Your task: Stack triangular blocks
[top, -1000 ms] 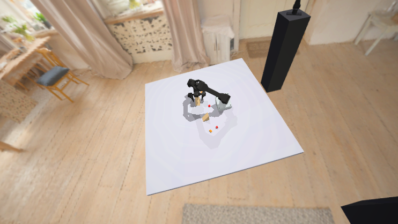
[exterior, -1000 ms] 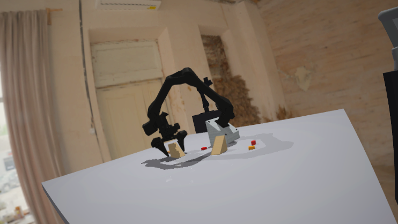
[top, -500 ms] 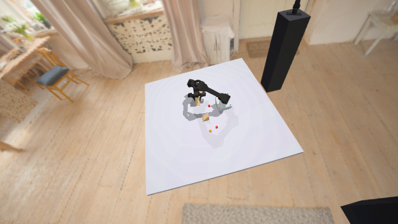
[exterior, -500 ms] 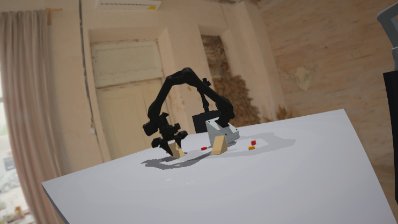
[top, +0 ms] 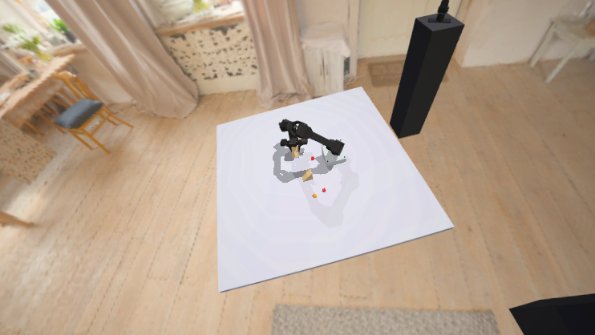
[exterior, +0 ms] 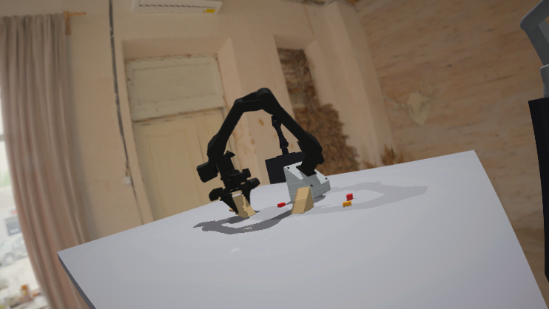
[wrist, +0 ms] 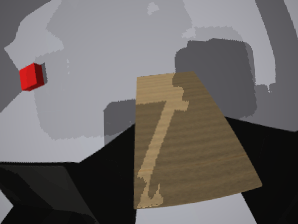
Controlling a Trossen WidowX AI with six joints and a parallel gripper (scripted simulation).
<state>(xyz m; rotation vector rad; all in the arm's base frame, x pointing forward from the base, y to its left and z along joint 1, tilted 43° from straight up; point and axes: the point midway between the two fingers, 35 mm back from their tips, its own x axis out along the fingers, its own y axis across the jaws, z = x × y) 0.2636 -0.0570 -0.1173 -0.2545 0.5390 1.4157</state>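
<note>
One tan wooden triangular block [top: 295, 152] [exterior: 245, 208] [wrist: 195, 150] is between the fingers of my gripper [top: 295, 148] [exterior: 242, 205] [wrist: 173, 124], which is shut on it. It appears to be at table level, with a sloped side toward the right in the exterior view. In the wrist view the fingers are on its left and right sides, and their tips are partly hidden. The other triangular block [top: 307, 175] [exterior: 303, 200] stands apart on the table [top: 257, 232] [exterior: 291, 261], nearer the arm's base, with a sloped face showing.
A small red piece [top: 312, 158] [exterior: 281, 205] [wrist: 32, 77] lies between the gripper and the grey arm base [top: 335, 159] [exterior: 297, 187]. Another red piece [top: 323, 190] [exterior: 348, 196] and an orange piece [top: 314, 195] [exterior: 346, 203] lie beyond the free block. Another orange piece is partly hidden behind the gripper.
</note>
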